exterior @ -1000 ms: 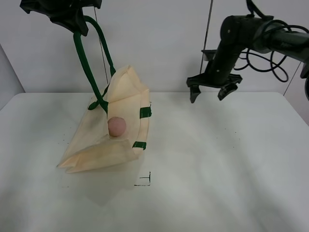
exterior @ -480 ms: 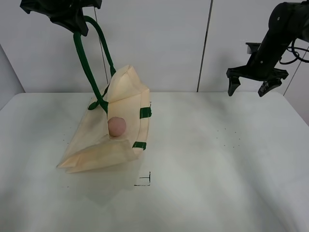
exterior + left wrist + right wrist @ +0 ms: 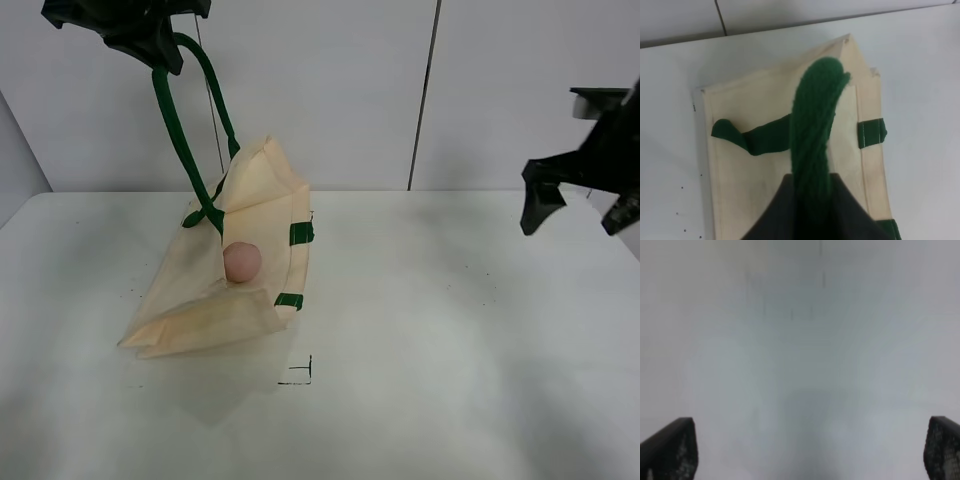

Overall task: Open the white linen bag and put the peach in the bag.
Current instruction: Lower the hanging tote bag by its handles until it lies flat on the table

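The white linen bag (image 3: 215, 300) stands propped open on the left of the table, its mouth facing right. The peach (image 3: 242, 261) sits inside the bag's opening. My left gripper (image 3: 150, 45) is high at the top left, shut on the bag's dark green strap handle (image 3: 175, 130) and holding it up. The left wrist view shows the handle (image 3: 815, 130) running up into the gripper above the bag (image 3: 745, 175). My right gripper (image 3: 578, 210) is open and empty at the far right, well away from the bag. Its fingertips (image 3: 670, 447) show wide apart over blurred table.
A small black corner mark (image 3: 300, 375) is drawn on the white table (image 3: 430, 350) in front of the bag. A second green strap (image 3: 747, 137) lies across the bag's face. A pale wall stands behind the table.
My right gripper has swung away from the table's middle to the far right edge and higher. The left gripper, bag and peach have not moved.
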`<state>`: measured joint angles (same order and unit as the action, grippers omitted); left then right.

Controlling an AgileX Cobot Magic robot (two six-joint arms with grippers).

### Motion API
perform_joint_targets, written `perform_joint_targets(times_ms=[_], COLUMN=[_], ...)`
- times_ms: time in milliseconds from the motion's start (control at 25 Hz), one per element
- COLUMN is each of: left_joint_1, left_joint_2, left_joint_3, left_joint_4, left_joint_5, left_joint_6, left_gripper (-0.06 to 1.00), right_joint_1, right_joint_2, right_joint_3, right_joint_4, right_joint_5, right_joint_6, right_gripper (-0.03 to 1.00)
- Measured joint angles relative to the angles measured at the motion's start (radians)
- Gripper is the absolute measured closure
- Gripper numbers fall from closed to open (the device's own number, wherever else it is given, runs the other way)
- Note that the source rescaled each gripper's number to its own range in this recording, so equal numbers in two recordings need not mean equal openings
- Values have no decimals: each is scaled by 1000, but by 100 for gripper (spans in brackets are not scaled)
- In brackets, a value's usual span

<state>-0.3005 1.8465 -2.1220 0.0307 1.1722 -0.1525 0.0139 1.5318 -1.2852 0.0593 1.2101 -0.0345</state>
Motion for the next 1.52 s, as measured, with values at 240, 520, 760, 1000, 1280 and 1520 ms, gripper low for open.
perform_joint_targets(times_ms=[240,520,760,1000,1280,1520], left_joint_1=[0,0,0,0,0,0], left_joint_2=[0,0,0,15,124,279], left_joint_3=[0,0,0,0,26,91], left_joint_4=[-16,-18,-18,-19,-40,-64], left_joint_5=[0,0,0,0,-5,-44], left_joint_6=[0,0,0,0,0,5], left_gripper=[94,94,94,94,94,94], right_joint_1=[0,0,0,0,8,8], right_joint_2=[-374,-1022,-1380,-1535,-1535,-1535], right_joint_3=[370,769,781,783,788,788], right_joint_4=[-1,-2,-9,-25,-27,-27], right_joint_5=[-1,-152,-181,-180,-180,-180], right_joint_6=[0,1,3,16,17,19], right_gripper=[-3,-3,-3,-3,-3,-3])
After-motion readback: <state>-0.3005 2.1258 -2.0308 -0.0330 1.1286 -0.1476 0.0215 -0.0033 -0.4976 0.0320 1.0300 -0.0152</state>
